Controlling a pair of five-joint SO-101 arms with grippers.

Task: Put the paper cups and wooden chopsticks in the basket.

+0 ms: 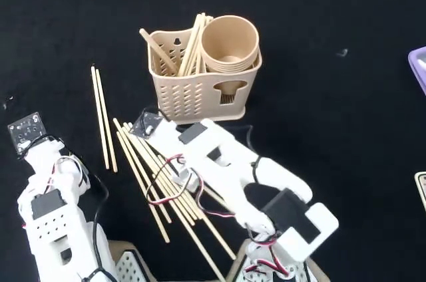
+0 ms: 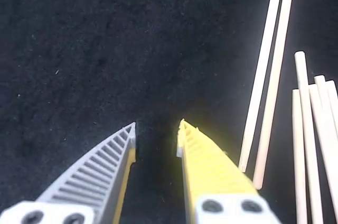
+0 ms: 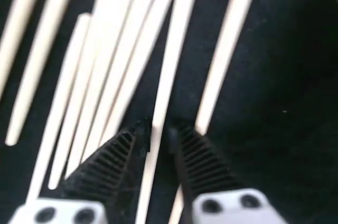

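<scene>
From above we count one beige perforated plastic basket (image 1: 200, 99) at the upper middle of the frame, standing on a black cloth table (image 1: 333, 129). Its right compartment holds one stack of nested tan paper cups (image 1: 229, 42), mouths up. Its left compartment holds pale wooden chopsticks (image 1: 190, 49) standing on end, one leaning towards the upper left. Left of the basket, two loose chopsticks (image 1: 103, 119) lie side by side, their long axes nearly up-and-down in the frame. A pile of chopsticks (image 1: 140, 165) lies at centre left, about eight, though overlaps spoil a sure count; they run from upper left to lower right. The white right arm (image 1: 226, 162) leans over this pile, and the white left arm (image 1: 53, 222) sits at lower left.

In the left wrist view, the left gripper (image 2: 157, 126), one finger grey and one yellow, is moderately parted over bare cloth and holds nothing. The two loose chopsticks lie just beside the yellow finger.

In the right wrist view, the right gripper (image 3: 159, 129) has its black fingers narrowly parted, one tip on each side of a single chopstick (image 3: 171, 60) that runs in line with them. The rest lie roughly parallel on both sides.
</scene>
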